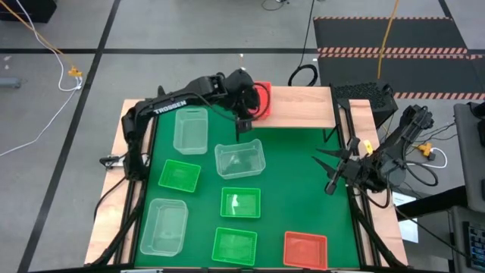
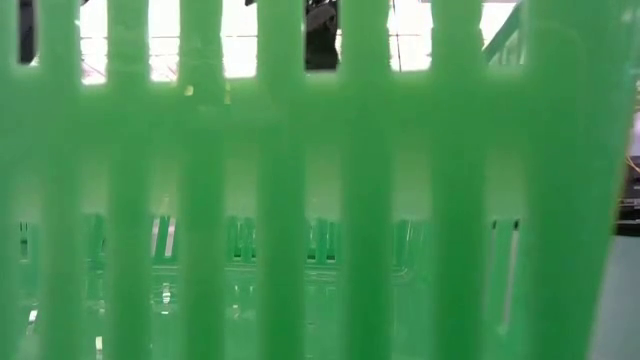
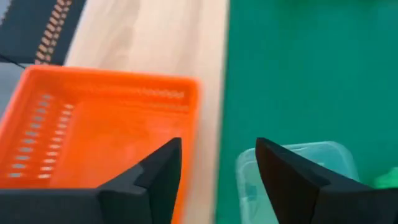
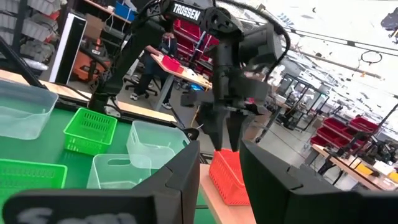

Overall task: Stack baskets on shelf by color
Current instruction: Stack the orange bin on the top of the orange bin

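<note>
Low view blocked by green basket (image 2: 300, 200)

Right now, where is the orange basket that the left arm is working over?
In the high view the orange basket sits on the left end of the wooden shelf, at the table's far edge, with the left pincer open just above its near rim.

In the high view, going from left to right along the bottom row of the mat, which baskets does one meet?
Clear basket → green basket → orange-red basket.
</note>
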Robot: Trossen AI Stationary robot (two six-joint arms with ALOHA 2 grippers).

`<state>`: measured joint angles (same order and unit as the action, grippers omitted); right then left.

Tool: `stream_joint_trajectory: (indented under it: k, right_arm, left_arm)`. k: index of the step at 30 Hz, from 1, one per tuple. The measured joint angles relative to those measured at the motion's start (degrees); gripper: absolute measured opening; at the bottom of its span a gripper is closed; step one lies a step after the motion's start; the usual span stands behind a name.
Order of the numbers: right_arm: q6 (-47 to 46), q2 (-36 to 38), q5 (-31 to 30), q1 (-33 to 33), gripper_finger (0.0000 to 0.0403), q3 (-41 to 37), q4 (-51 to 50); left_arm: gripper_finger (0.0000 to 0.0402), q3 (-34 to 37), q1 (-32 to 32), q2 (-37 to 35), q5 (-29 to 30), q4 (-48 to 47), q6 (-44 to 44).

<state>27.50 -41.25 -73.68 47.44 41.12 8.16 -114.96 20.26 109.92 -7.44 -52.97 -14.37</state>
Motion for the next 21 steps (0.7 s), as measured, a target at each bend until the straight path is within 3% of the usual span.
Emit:
stream_joint_trajectory:
  k: [3, 5, 10, 15, 18, 21]
  right_arm:
    - [-3.2, 0.0, 0.8, 0.0, 0.0107, 0.0, -5.0]
    - [-9.8, 0.0, 5.7, -0.1, 0.0107, -0.4, -11.3]
    - [-23.5, -1.4, 28.9, -2.3, 0.0107, -1.8, -15.5]
    - [-41.9, -11.3, 53.7, -2.6, 0.0107, -4.0, -13.1]
    - [-45.3, -19.3, 63.9, -0.6, 0.0107, -3.4, -14.3]
    - [-48.2, -23.5, 70.7, 0.5, 0.0107, -0.9, -19.6]
  left_arm:
    - [0.0209, 0.0, -3.5, -1.4, 2.0, -0.8, 1.6]
    - [0.0197, 0.2, -7.3, -2.1, 3.8, -1.5, 3.3]
    - [0.0163, 3.6, -17.2, -2.1, 4.8, 5.0, 10.7]
    - [0.0153, 15.8, -26.6, -2.0, 3.6, 26.6, 9.4]
    - [0.0152, 21.8, -30.9, -1.9, 1.1, 38.1, 5.3]
    - [0.0152, 24.7, -33.8, -2.1, 3.1, 43.3, 2.2]
